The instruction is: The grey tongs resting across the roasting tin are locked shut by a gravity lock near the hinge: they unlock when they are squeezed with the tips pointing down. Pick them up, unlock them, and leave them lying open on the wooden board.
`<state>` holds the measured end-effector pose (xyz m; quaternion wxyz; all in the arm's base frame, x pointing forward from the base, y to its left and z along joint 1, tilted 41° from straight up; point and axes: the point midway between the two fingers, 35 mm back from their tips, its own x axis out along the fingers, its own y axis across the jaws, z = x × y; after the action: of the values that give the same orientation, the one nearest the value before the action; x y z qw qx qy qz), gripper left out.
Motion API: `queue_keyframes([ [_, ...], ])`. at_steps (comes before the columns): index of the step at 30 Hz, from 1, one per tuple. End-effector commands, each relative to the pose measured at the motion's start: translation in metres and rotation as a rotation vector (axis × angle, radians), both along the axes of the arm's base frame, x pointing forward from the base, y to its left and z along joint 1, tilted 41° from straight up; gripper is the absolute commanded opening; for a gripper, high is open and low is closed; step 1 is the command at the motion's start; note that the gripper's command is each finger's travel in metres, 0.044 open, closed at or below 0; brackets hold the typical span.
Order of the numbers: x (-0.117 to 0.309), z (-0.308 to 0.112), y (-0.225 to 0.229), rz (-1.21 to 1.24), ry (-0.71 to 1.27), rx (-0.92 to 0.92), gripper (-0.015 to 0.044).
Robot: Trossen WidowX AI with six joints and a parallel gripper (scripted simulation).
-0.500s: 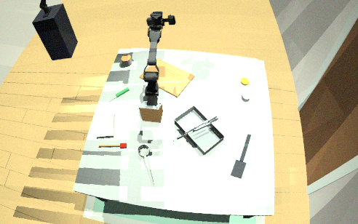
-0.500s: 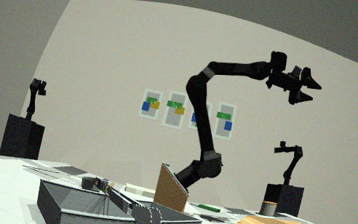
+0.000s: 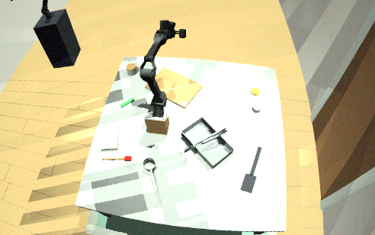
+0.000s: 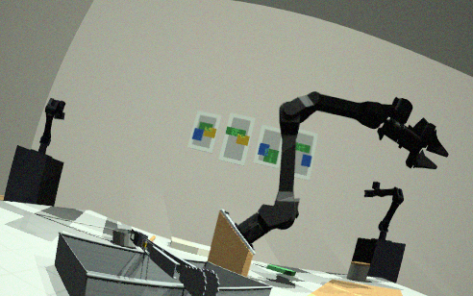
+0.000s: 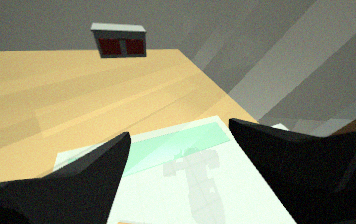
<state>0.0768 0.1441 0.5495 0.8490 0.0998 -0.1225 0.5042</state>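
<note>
The arm [image 3: 151, 49] [image 4: 287, 159] stands on a brown block [image 3: 157, 125] [image 4: 231, 242] towards the left edge of the worktop [image 3: 244, 126] [image 5: 165, 192], as seen from above. It reaches up over the board [image 3: 184, 94] [image 4: 356, 289], and its gripper [image 3: 174, 30] [image 4: 441, 160] [image 5: 180, 129] hangs in the air out past the top edge. The jaws are spread wide, with nothing between them.

The tongs [image 3: 206, 142] [image 4: 165, 261] are nowhere near them: they lie slantwise across the tin [image 3: 223, 159] [image 4: 72, 261], right of the worktop's middle, both ends poking out over its rim. The board lies near the top edge, left of centre.

Down towards the bottom right corner there's a dark spatula [image 3: 248, 183]. A ladle [image 3: 149, 165] and a red-headed brush [image 3: 117, 159] lie in the lower left part, the brush closer to the left edge. Up by the right edge, a yellow disc [image 3: 255, 91] sits near a small white pot [image 3: 256, 109].
</note>
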Motion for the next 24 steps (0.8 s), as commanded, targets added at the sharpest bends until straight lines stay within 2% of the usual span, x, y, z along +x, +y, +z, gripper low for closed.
queue_keyframes([
  [1,0.037,-0.025,0.034,-0.065,0.141,-0.069,0.044],
  [6,0.098,-0.071,0.065,-0.161,0.388,-0.139,0.044],
  [11,0.166,-0.128,0.072,-0.28,0.682,-0.158,0.044],
  [16,0.229,-0.189,0.052,-0.423,0.983,-0.119,0.044],
  [24,0.301,-0.284,-0.017,-0.662,1.421,0.049,0.044],
])
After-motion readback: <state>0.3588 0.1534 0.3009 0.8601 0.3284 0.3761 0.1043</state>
